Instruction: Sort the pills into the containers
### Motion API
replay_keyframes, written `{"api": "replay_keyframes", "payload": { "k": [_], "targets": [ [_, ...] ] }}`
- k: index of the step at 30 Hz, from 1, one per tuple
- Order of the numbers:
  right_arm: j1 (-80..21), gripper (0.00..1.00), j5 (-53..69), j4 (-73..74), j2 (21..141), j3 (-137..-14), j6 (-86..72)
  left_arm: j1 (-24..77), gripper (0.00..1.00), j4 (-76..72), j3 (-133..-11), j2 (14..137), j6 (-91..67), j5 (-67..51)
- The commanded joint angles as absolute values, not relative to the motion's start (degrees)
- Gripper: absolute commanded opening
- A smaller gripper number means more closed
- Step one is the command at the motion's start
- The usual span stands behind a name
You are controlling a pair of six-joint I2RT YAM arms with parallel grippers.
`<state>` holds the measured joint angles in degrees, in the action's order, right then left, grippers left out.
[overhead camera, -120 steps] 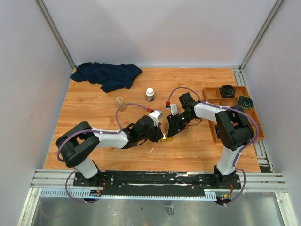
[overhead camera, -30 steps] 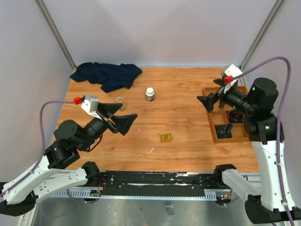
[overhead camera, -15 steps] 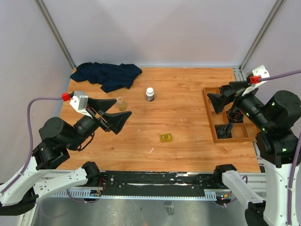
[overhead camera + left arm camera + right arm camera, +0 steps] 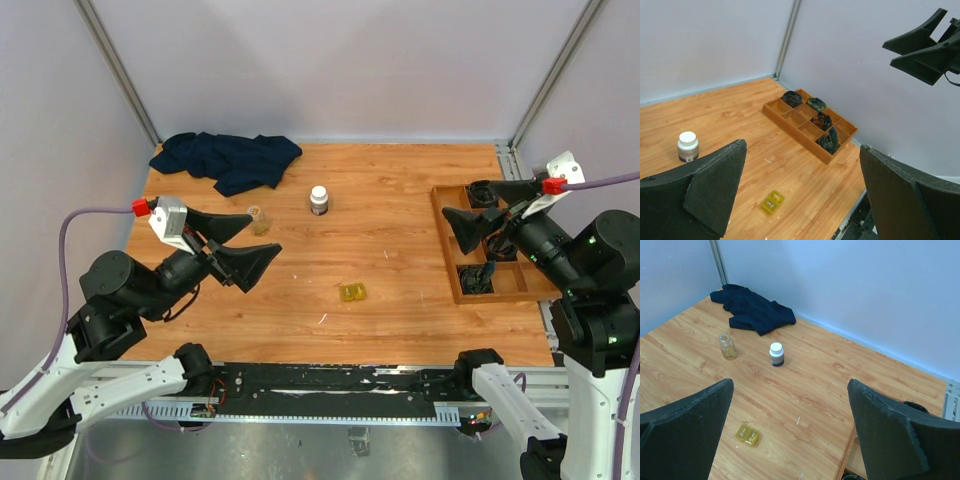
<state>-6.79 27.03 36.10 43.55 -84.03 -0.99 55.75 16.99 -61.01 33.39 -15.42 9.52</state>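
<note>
Both arms are up off the surface (image 4: 400,260), nothing held. L jaws are wide apart, hanging over the 9 o'clock side. R jaws are wide apart too, over the tray (image 4: 447,262) at the 3 o'clock edge. Case (image 4: 352,292) lies flat on bare wood near centre, approx 5 o'clock from the bottle (image 4: 319,200), well apart from both arms. Vial (image 4: 257,217) stands upright at 8 o'clock from the bottle. In the top view it shows just by the L jaws' tips, but they look raised above it, not touching. Cloth (image 4: 228,160) is bunched at the 11 o'clock corner. No loose pills I can make out. A pale speck at 7 o'clock of the case is too small to call, and whether the vial has a lid I can't tell. Handling, my guess: both are v. light, stiff, slick plastic. The case is low and flat, so it'll prob. skid on the wood if nudged. Come straight down and pinch across its two narrower edges, not the faces. The vial is round, tippy and will roll if knocked. Take it mid-body w/ a jaw on each side, gentle squeeze, and keep it upright.
</note>
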Motion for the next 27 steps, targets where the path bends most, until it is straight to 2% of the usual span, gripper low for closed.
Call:
{"api": "replay_keyframes", "payload": {
  "k": [1,27],
  "targets": [
    [-5.9,0.98,28.3,36.3,42.5,-83.6,0.0,56.1,0.99,16.1,-60.2,32.0,-16.0,7.2],
    [-5.2,0.98,27.4,36.6,43.0,-84.6,0.8,56.1,0.99,15.6,-59.3,31.6,-14.9,6.4]
  ]
}}
